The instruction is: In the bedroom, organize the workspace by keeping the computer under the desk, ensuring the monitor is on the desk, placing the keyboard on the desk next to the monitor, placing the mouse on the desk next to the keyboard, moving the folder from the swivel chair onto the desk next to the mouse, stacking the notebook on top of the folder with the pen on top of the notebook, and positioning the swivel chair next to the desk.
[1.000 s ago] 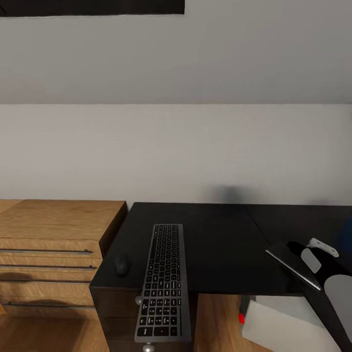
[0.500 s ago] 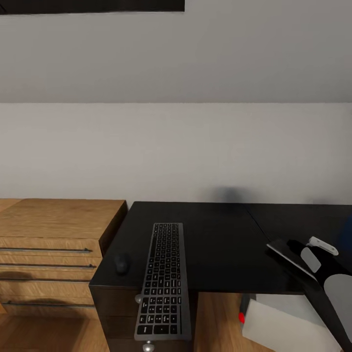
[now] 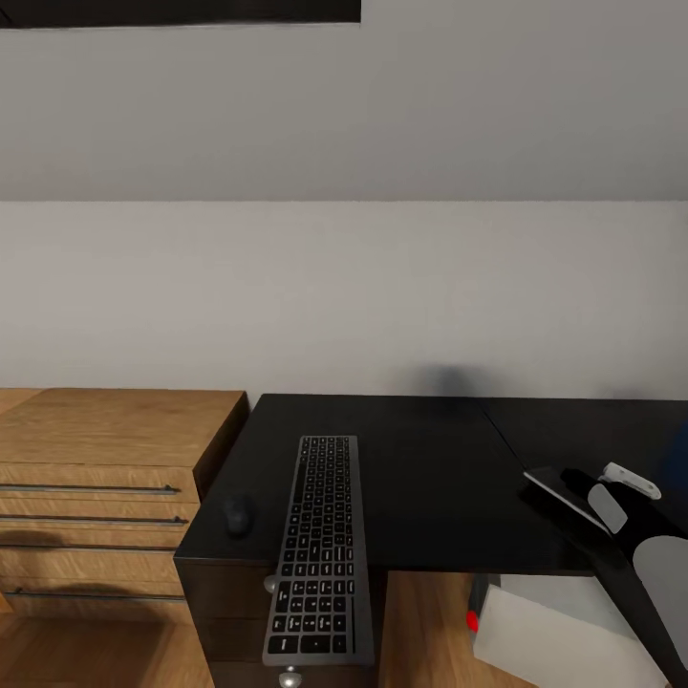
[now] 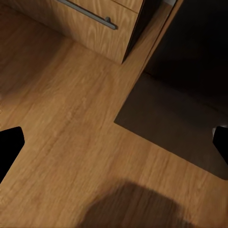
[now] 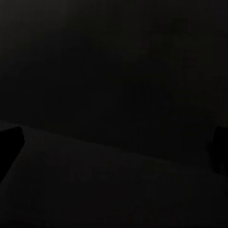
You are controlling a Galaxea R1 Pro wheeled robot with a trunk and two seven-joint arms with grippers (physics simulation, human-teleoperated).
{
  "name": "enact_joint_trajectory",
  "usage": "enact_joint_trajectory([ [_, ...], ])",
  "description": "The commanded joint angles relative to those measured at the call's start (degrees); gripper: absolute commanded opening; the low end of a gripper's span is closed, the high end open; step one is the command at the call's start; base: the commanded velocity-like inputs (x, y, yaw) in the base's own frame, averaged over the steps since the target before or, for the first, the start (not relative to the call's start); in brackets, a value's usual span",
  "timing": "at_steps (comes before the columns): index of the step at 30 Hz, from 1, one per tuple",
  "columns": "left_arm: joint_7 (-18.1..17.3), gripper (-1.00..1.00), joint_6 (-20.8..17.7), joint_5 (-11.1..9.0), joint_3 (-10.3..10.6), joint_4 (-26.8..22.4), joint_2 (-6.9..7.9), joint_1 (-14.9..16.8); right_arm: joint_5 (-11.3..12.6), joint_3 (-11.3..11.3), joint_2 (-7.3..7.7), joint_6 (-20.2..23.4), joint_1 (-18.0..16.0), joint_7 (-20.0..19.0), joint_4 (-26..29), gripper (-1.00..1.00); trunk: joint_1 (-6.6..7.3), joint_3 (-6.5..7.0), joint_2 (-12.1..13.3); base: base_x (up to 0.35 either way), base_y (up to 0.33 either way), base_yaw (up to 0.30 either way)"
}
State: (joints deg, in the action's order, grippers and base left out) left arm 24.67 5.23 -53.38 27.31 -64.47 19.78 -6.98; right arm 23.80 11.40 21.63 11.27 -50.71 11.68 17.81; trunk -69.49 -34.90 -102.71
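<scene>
The black desk [image 3: 430, 478] spans the middle of the head view. On it the long keyboard [image 3: 320, 549] lies lengthwise and overhangs the front edge, with the small black mouse [image 3: 238, 515] just to its left. Under the desk at the right stands the white computer [image 3: 554, 635] with its red light. My right gripper [image 3: 578, 487] hovers over the desk's right part, beside a thin dark slab with a pale edge, probably the notebook [image 3: 559, 505]; contact cannot be told. In the dark right wrist view its fingertips [image 5: 10, 147] sit wide apart. My left gripper [image 4: 114, 145] is open above the floor.
A light wood chest of drawers [image 3: 105, 478] stands against the desk's left side, and its corner [image 4: 102, 28] is also in the left wrist view. A sliver of blue [image 3: 682, 444] shows at the right edge. The grey wall runs close behind the desk.
My right arm and the thin slab have crept slightly up and away over the desk. The keyboard and mouse have not moved.
</scene>
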Motion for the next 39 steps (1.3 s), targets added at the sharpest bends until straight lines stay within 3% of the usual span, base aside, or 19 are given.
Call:
enact_joint_trajectory([
  [1, 0.28, 1.0, 0.49, -0.6, 0.25, -0.02, 0.08, 0.04, 1.0, 0.19, -0.01, 0.25, 0.03, 0.28, 0.04, 1.0, 0.0, -0.06, -0.02, 0.0, 0.0, 0.0],
  [39, 0.38, 1.0, 0.49, -0.62, 0.37, 1.12, 0.0, 0.04, 0.99, 0.18, -0.01, 0.15, 0.06, 0.19, 0.05, 1.0, 0.0, -0.06, -0.02, -0.014, 0.0, 0.0],
])
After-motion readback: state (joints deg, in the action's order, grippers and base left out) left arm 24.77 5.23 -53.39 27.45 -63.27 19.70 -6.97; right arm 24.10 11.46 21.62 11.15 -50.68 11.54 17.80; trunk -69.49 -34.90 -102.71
